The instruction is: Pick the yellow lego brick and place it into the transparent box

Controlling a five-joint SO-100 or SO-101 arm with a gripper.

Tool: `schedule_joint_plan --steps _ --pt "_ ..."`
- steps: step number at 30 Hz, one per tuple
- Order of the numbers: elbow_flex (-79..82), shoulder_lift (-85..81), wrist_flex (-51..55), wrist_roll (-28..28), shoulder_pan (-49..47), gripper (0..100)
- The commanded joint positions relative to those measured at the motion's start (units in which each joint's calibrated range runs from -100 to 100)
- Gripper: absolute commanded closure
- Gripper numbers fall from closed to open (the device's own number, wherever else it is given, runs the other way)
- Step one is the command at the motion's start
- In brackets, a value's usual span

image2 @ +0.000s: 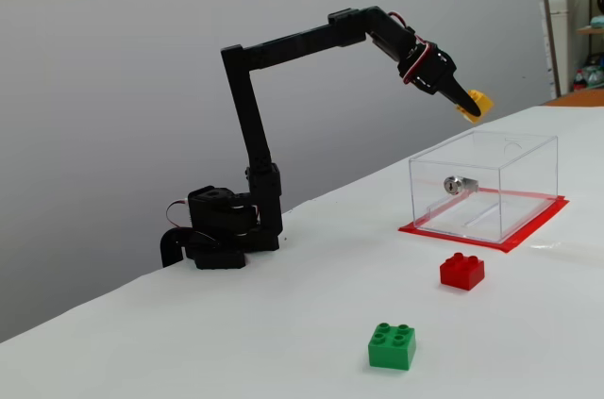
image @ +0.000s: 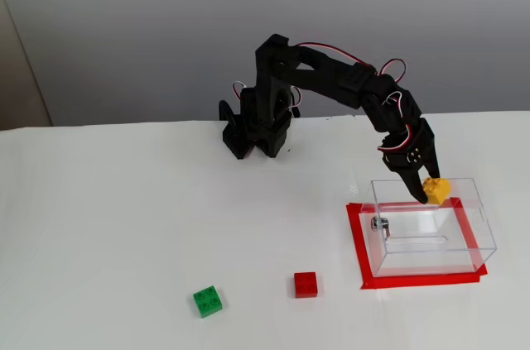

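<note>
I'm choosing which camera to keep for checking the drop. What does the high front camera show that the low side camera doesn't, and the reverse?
Only a fixed view from the high front looks down into the transparent box, showing its open top, the full red tape outline around it, and the yellow lego brick lined up over the back part.

Only a fixed view from the side shows height: the brick hangs clearly above the box.

Both show the gripper shut on the brick, plus the red brick and green brick on the table.
</note>
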Motion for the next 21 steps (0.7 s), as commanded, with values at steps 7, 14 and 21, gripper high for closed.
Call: schedule_joint_plan --steps 7,14,21 --pt "-1.01 -0.28 -0.74 -1.52 0.37 91" --pt "-1.01 -0.36 -0.74 -1.58 0.37 77" --pt "-1.01 -0.36 -0.74 -1.16 0.44 71"
